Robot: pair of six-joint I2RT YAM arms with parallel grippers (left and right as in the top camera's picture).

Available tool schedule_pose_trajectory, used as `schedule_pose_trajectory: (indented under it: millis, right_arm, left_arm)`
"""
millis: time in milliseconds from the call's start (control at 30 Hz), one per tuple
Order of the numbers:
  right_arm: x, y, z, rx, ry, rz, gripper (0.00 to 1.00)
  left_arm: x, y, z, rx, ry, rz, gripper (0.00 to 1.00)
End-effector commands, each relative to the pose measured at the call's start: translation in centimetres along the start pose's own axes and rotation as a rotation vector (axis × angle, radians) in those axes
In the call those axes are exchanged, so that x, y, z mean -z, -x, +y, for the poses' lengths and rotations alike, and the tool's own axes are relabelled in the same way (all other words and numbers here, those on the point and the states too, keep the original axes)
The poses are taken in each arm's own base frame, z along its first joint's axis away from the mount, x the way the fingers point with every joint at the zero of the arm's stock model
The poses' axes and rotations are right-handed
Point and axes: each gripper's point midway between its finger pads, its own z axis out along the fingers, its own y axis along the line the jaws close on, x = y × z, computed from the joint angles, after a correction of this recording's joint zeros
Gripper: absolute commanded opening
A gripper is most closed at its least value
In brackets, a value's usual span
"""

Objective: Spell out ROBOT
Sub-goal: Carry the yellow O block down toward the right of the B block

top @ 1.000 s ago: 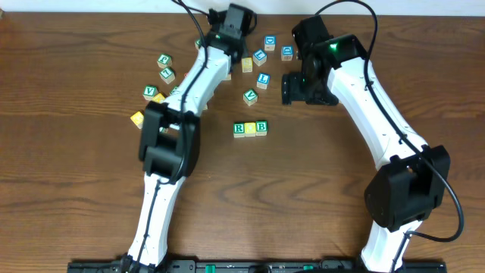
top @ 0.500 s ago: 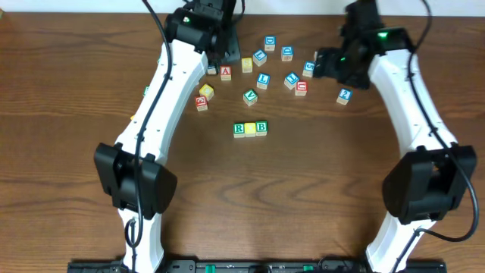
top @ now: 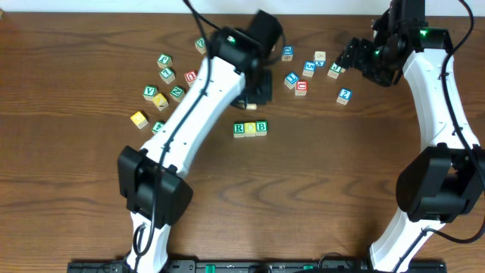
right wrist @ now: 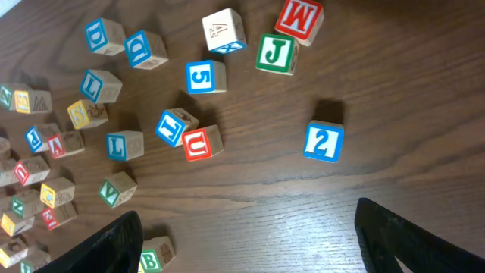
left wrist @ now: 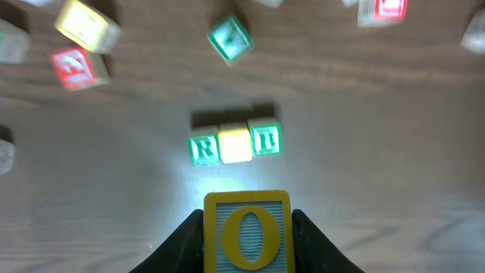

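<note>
Three small wooden cubes, the green-framed R (left wrist: 204, 149), a yellow-framed O cube (left wrist: 236, 144) and the green-framed B (left wrist: 266, 141), sit touching in a row on the dark wooden table (top: 76, 189), while my left gripper (left wrist: 247, 227) has its jaws clamped on another yellow-framed O cube (left wrist: 247, 233), apart from that row. I should carry it past the B, keep it square, and set it flush without nudging the B; my right gripper (right wrist: 250, 236) hangs empty, jaws wide apart.

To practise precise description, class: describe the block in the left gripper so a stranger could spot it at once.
Find the row of three cubes mid-way across the wooden table; the left gripper is close by it. Between its fingers is an O cube, yellow-framed with a yellow letter, the only block in a gripper rather than lying on the wood.
</note>
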Motion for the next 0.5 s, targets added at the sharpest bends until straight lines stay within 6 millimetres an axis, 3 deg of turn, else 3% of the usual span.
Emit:
schedule_pose_trajectory:
  millis: [0,300,467]
  right_arm:
    - [0.6,0.5,0.8,0.046,0.028,-0.014,0.85]
    - [0.6,0.2,0.8,0.063,0.025,-0.003,0.85]
    - [0.6,-0.2,0.6,0.072,0.019,0.013,0.85]
  left_arm:
    - [-1.6,-2.0,-1.0,-0.017,0.015,0.053,0.32]
    - [-6.0,-4.1,-5.1,-0.088,-0.023,0.03,0.33]
    - [-9.1,-4.2,-5.7,-0.055,-0.049,-0.002,0.32]
